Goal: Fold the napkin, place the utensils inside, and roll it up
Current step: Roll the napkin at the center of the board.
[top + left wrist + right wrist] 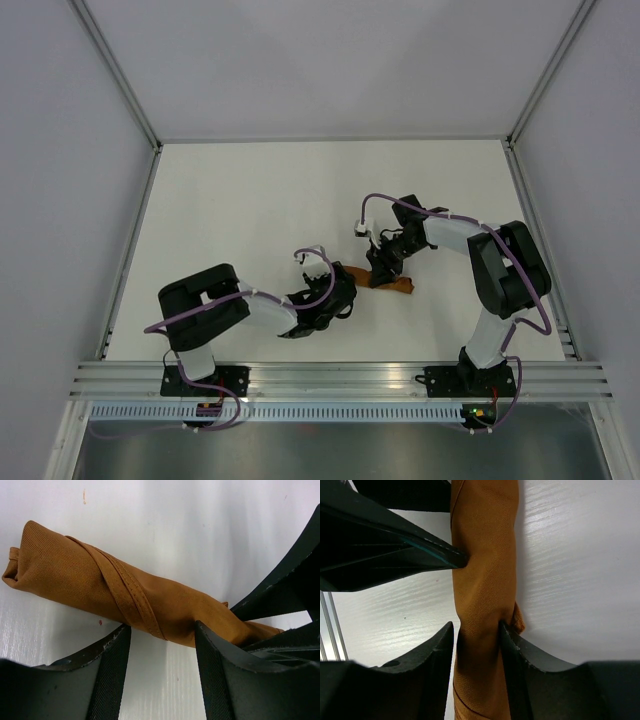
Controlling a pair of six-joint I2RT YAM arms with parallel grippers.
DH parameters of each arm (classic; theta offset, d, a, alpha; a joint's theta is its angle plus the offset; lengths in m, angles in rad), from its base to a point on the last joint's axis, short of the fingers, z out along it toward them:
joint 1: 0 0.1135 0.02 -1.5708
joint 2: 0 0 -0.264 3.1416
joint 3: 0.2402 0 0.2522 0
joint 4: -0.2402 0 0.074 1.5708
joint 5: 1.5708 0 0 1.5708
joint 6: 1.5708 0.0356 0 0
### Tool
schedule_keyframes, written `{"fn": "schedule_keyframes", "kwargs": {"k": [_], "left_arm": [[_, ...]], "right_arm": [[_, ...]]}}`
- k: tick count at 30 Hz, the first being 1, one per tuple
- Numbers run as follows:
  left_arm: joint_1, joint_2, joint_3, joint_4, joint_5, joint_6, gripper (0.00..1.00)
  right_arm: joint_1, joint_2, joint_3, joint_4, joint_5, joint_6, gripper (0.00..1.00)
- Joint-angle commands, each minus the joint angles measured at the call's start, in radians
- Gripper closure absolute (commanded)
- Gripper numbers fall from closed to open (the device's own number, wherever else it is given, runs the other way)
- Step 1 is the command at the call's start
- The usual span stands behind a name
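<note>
We see the napkin [388, 283] rolled into 1 tight tube, lying on the counter [250, 200] between the 2 arms. The right gripper [477, 630] straddles the tube, its jaws pressed against both sides of the cloth. The left gripper [160, 630] has its jaws apart, tips at the roll's edge with bare counter between them.

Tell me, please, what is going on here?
Two robot arms are working on a napkin that lies on the table, already rolled into a tight roll. The right claw straddles the roll with its jaws close against the cloth; whether it is squeezing is unclear. The left claw is open, with its tips at the roll's side. No utensil shows; any would be hidden inside.
</note>
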Motion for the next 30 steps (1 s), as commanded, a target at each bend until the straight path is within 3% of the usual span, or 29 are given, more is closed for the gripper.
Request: {"fn": "schedule_keyframes", "kwargs": {"k": [1,13,30], "left_arm": [[0.014,0.017,-0.007,0.060,0.026,-0.046,0.41],[0.118,0.026,0.083,-0.003,0.156,0.062,0.43],[0.270,0.146,0.362,-0.173,0.408,0.270,0.45]], "right_arm": [[0.003,0.031,-0.022,-0.037,0.074,-0.023,0.51],[-0.023,0.028,0.079,-0.126,0.060,-0.018,0.41],[-0.075,0.047,0.145,-0.167,0.058,0.019,0.40]]}}
